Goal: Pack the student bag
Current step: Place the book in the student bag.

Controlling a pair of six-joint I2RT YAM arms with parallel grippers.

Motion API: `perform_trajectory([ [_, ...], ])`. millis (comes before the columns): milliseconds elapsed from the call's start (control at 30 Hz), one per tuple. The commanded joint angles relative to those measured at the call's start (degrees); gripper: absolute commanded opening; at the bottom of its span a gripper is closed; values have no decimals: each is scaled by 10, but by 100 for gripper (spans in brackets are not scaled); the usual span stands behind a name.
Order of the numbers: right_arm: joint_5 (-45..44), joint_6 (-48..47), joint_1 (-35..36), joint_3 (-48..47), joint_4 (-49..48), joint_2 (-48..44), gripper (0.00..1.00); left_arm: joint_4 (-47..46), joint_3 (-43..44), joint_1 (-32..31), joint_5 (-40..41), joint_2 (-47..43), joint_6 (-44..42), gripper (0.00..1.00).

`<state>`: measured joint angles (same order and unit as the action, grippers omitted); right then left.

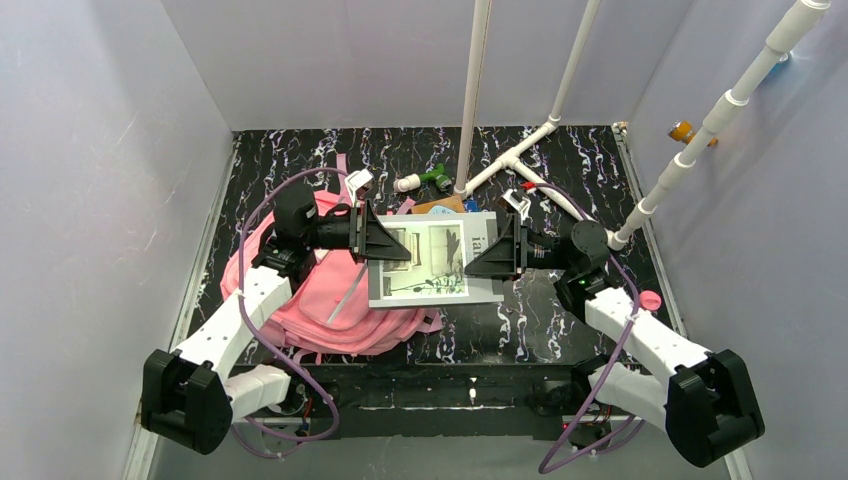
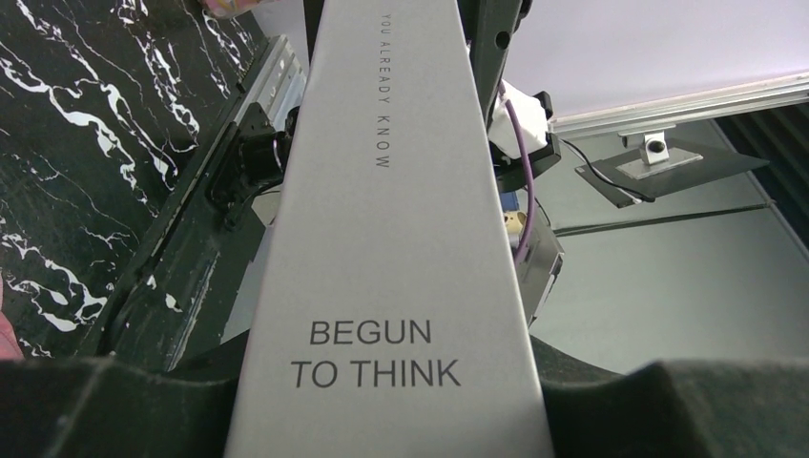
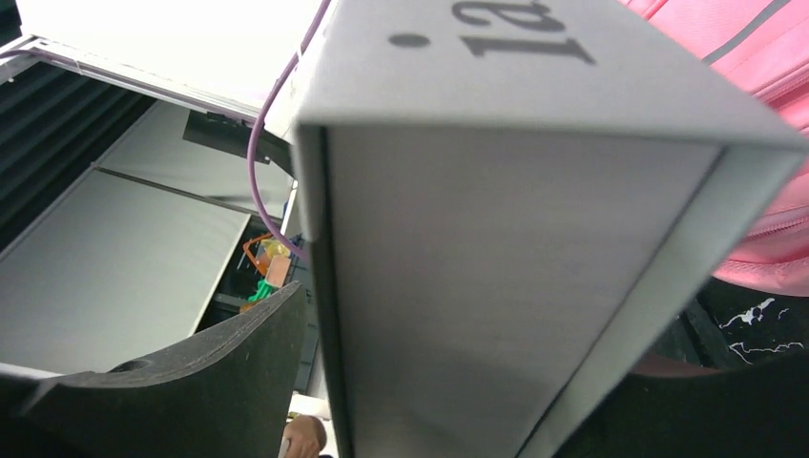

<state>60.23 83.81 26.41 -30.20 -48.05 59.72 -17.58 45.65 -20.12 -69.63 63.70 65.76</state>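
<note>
The student bag [image 1: 320, 290] is a pink fabric backpack lying flat at the left of the black marbled table. A grey book [image 1: 432, 258] with a picture on its cover is held level between my two grippers, its left edge over the bag's right side. My left gripper [image 1: 385, 243] is shut on the book's left edge. The left wrist view shows the book's spine [image 2: 391, 239], printed "BEGUN TO THINK", between the black fingers [image 2: 105, 410]. My right gripper [image 1: 497, 250] is closing on the right edge. The right wrist view shows the book [image 3: 496, 267] filling the jaws and the bag [image 3: 754, 57] beyond.
White pipes [image 1: 520, 150] cross the back of the table and rise at centre and right. A white and green item [image 1: 425, 181], a brown piece [image 1: 440, 205] and a small blue piece lie behind the book. A pink cap [image 1: 650, 299] sits at the right edge.
</note>
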Motion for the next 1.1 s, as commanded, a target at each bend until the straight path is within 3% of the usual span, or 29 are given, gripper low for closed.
perform_trajectory([
  [0, -7, -13, 0, 8, -16, -18, 76, -14, 31, -1, -28, -6, -6, 23],
  [333, -28, 68, -1, 34, -114, -9, 65, -14, 12, -2, -38, -20, -3, 23],
  [500, -34, 68, -1, 29, -108, -5, 57, -14, 11, -3, -37, -17, -2, 27],
  [567, -38, 68, -1, 33, -108, -4, 50, -14, 11, -3, -36, -13, 2, 37],
  [667, -42, 70, -2, 40, -107, -5, 29, -10, 13, -3, -26, -16, 3, 60],
  [700, -45, 73, -5, 44, -106, -8, 22, 0, 16, -3, -20, -18, -4, 72],
  [767, -50, 76, -14, 48, -95, -17, 14, 60, 34, -3, -1, -26, -44, 94],
  [800, -54, 75, -22, 50, -82, -24, 10, 107, 47, -3, 12, -29, -78, 98],
  [867, -56, 39, -44, 45, -7, -43, 2, 296, 104, -3, 82, -34, -216, 98],
  [933, -58, -45, -77, 22, 148, -70, 1, 476, 159, -3, 211, -33, -323, 98],
  [1000, -63, -128, -110, -4, 283, -88, 1, 581, 198, -3, 349, -29, -376, 98],
  [1067, -74, -209, -138, -27, 409, -93, 1, 626, 206, -3, 457, -38, -393, 98],
])
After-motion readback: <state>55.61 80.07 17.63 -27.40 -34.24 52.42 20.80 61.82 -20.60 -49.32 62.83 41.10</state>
